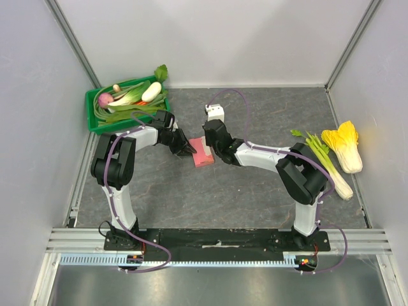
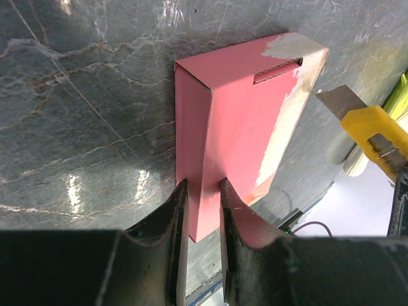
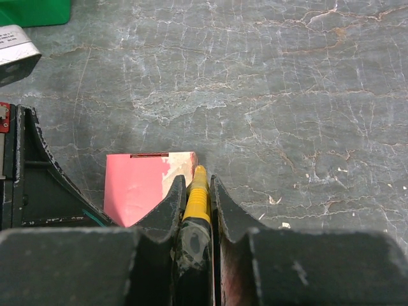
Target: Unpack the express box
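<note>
the left gripper (image 2: 203, 186) is clamped on the near edge of the express box (image 2: 252, 121), which runs away from it over the table (image 2: 76, 127). the right gripper (image 3: 197, 183) grips a yellow knife (image 3: 196, 207), tip at the box's worn corner, perhaps touching.

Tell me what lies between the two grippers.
The express box, clamped by the left gripper; the right gripper holds a yellow knife beside it. Top view shows this.
</note>
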Controlling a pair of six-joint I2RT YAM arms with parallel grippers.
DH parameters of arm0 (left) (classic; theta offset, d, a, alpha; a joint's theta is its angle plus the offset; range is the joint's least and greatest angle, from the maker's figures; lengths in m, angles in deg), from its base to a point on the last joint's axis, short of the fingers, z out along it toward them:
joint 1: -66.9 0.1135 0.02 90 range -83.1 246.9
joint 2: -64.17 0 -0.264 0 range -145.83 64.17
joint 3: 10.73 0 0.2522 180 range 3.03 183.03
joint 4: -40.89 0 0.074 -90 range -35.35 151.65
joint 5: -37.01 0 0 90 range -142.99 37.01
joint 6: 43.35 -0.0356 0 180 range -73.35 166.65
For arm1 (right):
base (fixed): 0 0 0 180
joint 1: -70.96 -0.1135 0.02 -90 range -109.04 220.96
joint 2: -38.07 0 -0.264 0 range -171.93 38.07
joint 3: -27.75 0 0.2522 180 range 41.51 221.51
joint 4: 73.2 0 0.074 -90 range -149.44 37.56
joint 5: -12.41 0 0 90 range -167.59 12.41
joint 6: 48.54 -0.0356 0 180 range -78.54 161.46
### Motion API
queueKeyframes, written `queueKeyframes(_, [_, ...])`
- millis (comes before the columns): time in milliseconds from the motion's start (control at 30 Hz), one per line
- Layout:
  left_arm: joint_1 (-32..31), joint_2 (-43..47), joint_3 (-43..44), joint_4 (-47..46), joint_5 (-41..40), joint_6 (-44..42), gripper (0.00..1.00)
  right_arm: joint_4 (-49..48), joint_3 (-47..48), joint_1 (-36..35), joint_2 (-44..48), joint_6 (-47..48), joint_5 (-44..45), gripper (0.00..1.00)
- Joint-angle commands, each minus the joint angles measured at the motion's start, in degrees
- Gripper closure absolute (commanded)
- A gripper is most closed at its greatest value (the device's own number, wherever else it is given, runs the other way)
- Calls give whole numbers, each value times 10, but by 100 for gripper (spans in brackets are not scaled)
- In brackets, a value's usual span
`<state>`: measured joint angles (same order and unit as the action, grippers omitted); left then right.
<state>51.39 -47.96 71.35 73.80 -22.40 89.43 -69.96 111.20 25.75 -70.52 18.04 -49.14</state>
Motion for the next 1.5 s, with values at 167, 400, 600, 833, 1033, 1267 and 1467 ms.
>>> queueKeyframes(167, [-4, -31, -6, 32, -45, -34, 93, -35, 17, 1, 8, -2, 9, 100])
queueKeyframes(400, [-4, -31, -6, 31, -44, -35, 93, -28, 21, 1, 1, -4, 7, 100])
queueKeyframes(600, [-4, -32, -6, 31, -43, -35, 93, -26, 22, 1, -3, -7, 1, 100])
queueKeyframes(833, [-4, -32, -6, 31, -42, -35, 93, -17, 26, 1, -7, -14, -4, 100])
queueKeyframes(1033, [-4, -31, -7, 31, -42, -36, 93, -11, 28, 1, -9, -17, -3, 100])
queueKeyframes(1267, [-4, -32, -8, 31, -42, -36, 93, -4, 29, 1, -14, -21, -2, 100])
queueKeyframes(1467, [-4, -30, -10, 30, -42, -35, 93, 5, 31, 1, -17, -22, -2, 100])
